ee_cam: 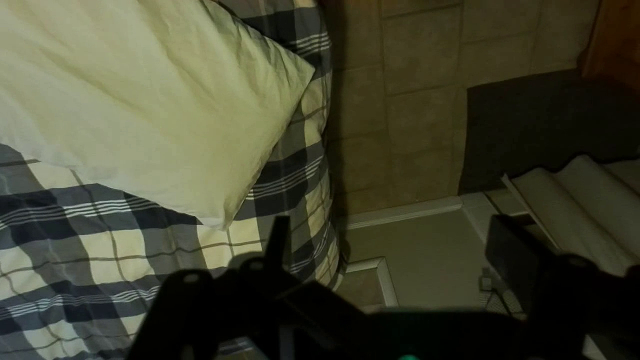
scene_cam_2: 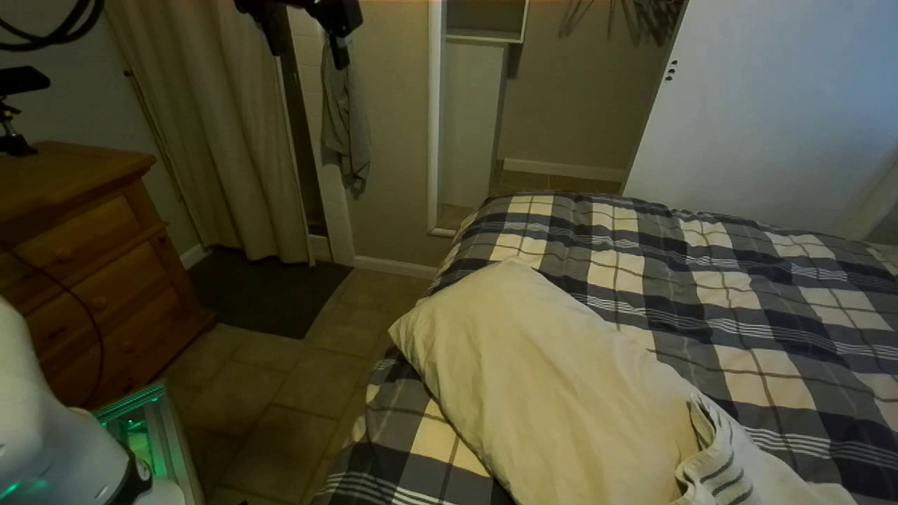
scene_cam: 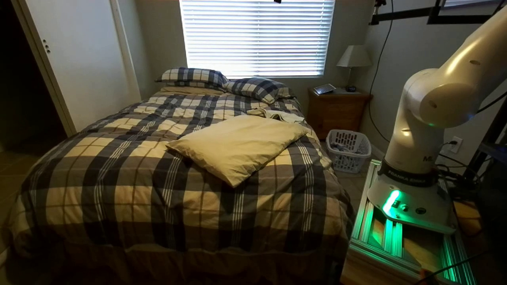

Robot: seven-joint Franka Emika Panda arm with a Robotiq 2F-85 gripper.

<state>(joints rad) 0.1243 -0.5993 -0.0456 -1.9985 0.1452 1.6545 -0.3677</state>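
Note:
My gripper stands open in the wrist view, its dark fingers wide apart with nothing between them. In an exterior view the gripper hangs at the top edge, up in the air and touching nothing. A cream pillow lies flat and askew on the plaid comforter of the bed. From the wrist, a corner of that pillow shows up and left of the fingers, apart from them. Against the pillow's far end rests a white cloth with dark stripes, bunched up.
Plaid pillows lie at the head of the bed. A white laundry basket and a wooden nightstand with a lamp stand beside it. Elsewhere are a wooden dresser, a curtain and a hanging towel.

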